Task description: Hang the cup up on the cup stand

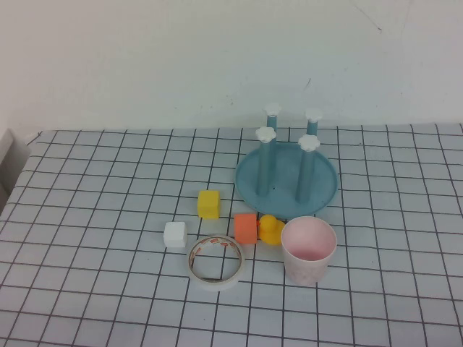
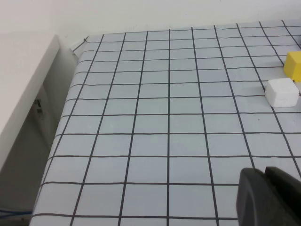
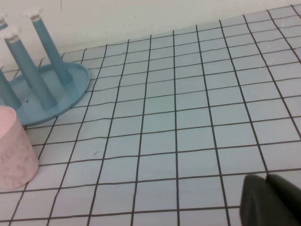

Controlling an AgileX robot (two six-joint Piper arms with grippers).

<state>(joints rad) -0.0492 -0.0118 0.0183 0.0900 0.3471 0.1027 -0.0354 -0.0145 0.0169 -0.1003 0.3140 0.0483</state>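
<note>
The pale pink cup [image 1: 309,249] stands upright, mouth up, on the checked table just in front of the cup stand [image 1: 286,181], a round light-blue dish with four blue posts topped by white flower caps. In the right wrist view the cup [image 3: 14,149] and the stand [image 3: 44,89] show at one side. Neither arm shows in the high view. My left gripper [image 2: 264,175] is shut and empty over bare table at the left. My right gripper [image 3: 266,179] is shut and empty over bare table, well apart from the cup.
Left of the cup lie a yellow duck [image 1: 270,230], an orange cube [image 1: 245,228], a yellow cube [image 1: 208,204], a white cube [image 1: 175,234] and a white tape roll [image 1: 216,261]. The table's left edge [image 2: 63,122] drops beside a white surface.
</note>
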